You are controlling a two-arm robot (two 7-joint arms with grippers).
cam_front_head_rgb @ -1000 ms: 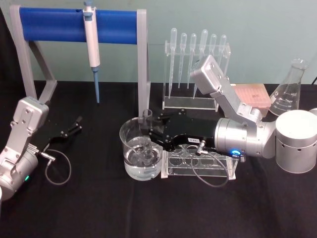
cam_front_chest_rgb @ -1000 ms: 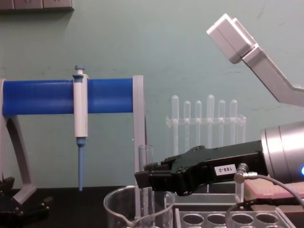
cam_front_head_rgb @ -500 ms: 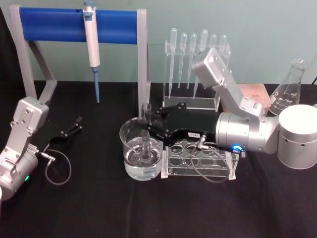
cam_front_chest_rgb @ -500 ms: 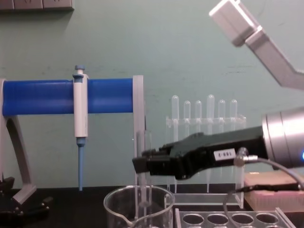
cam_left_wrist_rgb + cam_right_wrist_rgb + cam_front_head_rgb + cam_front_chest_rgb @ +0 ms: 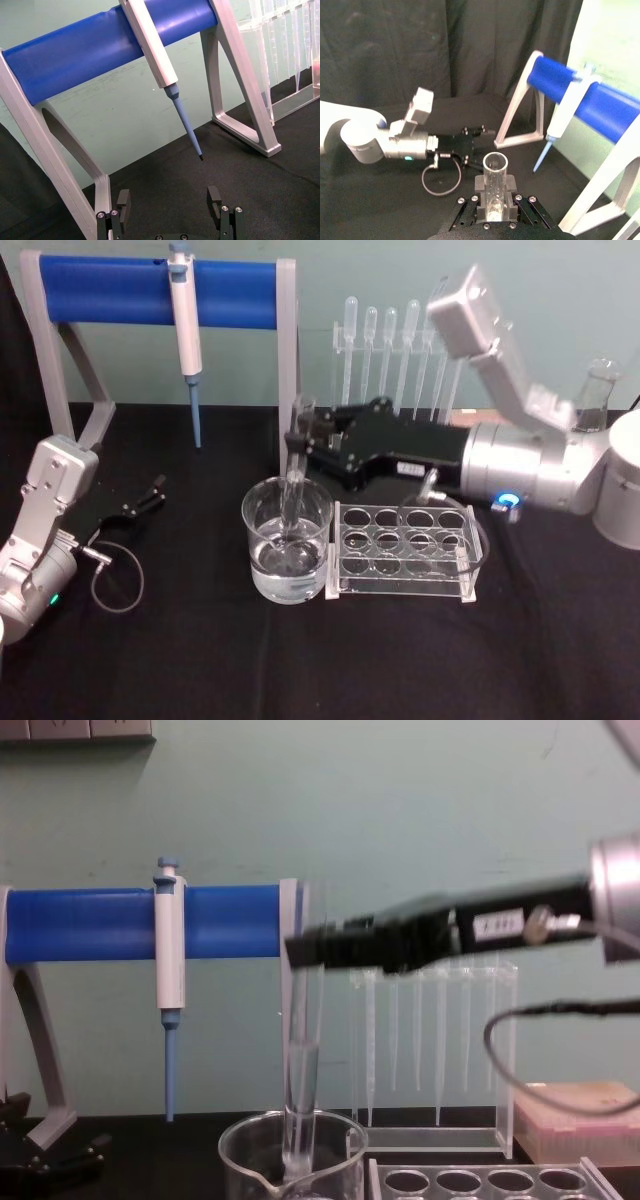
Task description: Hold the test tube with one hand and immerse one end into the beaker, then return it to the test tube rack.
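My right gripper (image 5: 303,443) is shut on the test tube (image 5: 296,472), gripping near the top and holding it upright over the beaker (image 5: 287,552). In the chest view the test tube (image 5: 301,1060) hangs from the right gripper (image 5: 300,948) with a little clear liquid inside. Its lower end sits below the rim of the beaker (image 5: 240,1145). The right wrist view looks down on the tube's flared rim (image 5: 495,162) between the fingers. My left gripper (image 5: 148,494) rests open on the black table at the far left, its fingers (image 5: 214,199) spread with nothing between them.
A clear rack with round holes (image 5: 405,552) stands right beside the beaker. Behind are a pipette stand (image 5: 395,340) and a blue-barred frame (image 5: 110,288) holding a pipettor (image 5: 184,320). A flask (image 5: 596,392) sits at the far right.
My right gripper has risen with the test tube, lifting it from deep in the beaker until just its lower end is inside. The left arm has not moved.
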